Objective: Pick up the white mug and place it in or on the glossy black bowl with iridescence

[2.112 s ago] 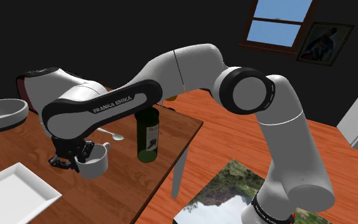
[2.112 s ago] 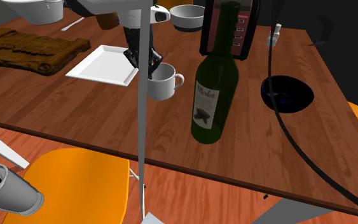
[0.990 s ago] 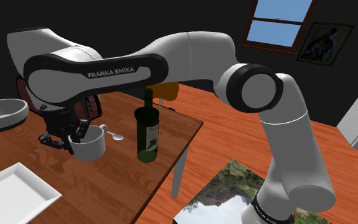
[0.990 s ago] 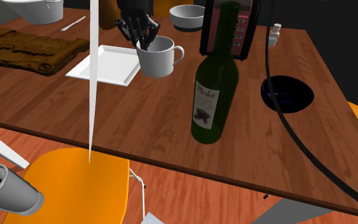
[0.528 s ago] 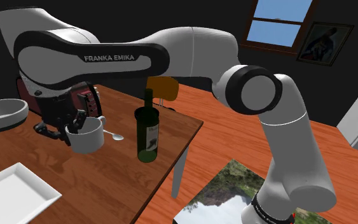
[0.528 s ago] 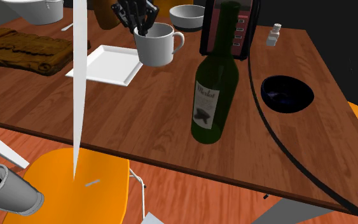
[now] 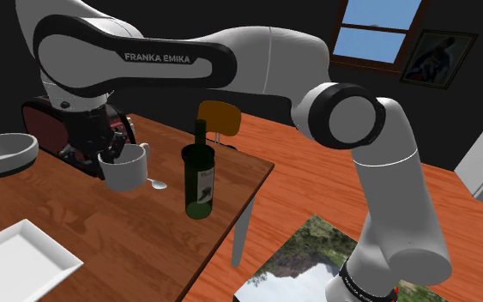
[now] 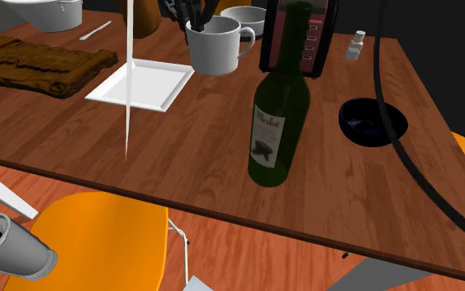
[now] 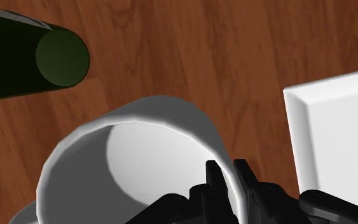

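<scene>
The fingers (image 9: 213,184) pinch the mug (image 8: 212,50) by its wall, one inside, one outside, so it hangs upright, clear of the worktop (image 8: 181,149) beside the bottle (image 8: 278,124); the bowl (image 8: 358,124) waits on the bottle's far side.

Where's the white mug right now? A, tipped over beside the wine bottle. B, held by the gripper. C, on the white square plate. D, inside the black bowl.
B: the gripper is shut on the rim of the white mug, well apart from the black bowl.
</scene>
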